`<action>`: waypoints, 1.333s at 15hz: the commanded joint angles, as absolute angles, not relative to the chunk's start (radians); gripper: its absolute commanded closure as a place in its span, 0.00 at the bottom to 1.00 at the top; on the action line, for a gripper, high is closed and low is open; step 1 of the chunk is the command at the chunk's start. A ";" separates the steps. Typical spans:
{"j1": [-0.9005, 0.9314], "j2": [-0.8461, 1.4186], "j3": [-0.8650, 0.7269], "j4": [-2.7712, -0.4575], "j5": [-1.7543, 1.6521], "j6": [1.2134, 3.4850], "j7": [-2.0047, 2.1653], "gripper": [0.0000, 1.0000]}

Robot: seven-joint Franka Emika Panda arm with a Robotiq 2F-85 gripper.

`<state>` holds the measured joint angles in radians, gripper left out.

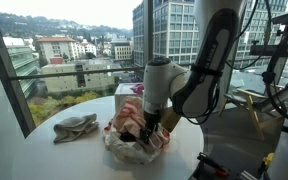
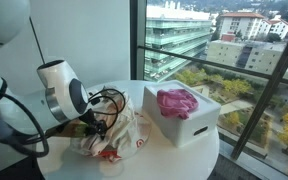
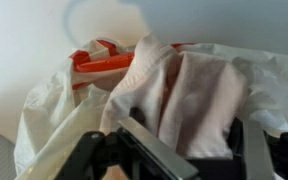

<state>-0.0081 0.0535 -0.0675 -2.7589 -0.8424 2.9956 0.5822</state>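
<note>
- The pincer points straight down into a pale cloth in a crumpled white plastic bag with red-orange markings, which lies on the round white bench.
- In the wrist view the pincer stands released. Its dark fingers are set apart with a raised fold of the pale cloth bulging up between them. Nothing looks clamped, though the tips themselves are lost in the fabric.
- Judged from this, the step in hand is taking hold of the cloth: the arm is in place and the fingers straddle the fold.
- A sound grip from here would call for the fingers to come together on a thick part of that fold rather than a thin outer layer. The wrist should hold its height, so that the tips do not press into the bench under the cloth.
- The cloth sits directly under and around the pincer, with the bag spreading out on every side of it. The red-orange part of the bag lies ahead of the fingers in the wrist view.
- In an exterior view the pincer is buried in the same cloth.
- Just beside it stands a closed white box with a pink cloth on top, close to the bundle.
- A grey rag lies on the bench well apart from the pincer, on the side away from the arm.
</note>
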 commanded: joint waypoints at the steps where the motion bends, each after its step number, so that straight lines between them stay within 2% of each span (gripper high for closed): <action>1: -0.017 0.042 -0.115 -2.759 -1.057 3.053 0.715 0.51; 5: -0.019 0.052 -0.139 -2.758 -1.188 3.058 0.820 0.82; 7: -0.019 0.042 -0.144 -2.758 -1.235 3.072 0.866 0.88; 9: -0.018 0.010 -0.149 -2.757 -1.290 3.101 0.924 0.92; 13: -0.018 -0.071 -0.147 -2.729 -1.407 3.147 1.060 0.87; 17: -0.015 -0.157 -0.122 -2.642 -1.606 3.126 1.271 0.87; 20: 0.002 -0.120 -0.116 -2.562 -1.740 3.129 1.436 0.89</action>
<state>-0.0131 -0.1381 -0.1285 -2.6333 -1.6245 3.1294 1.2812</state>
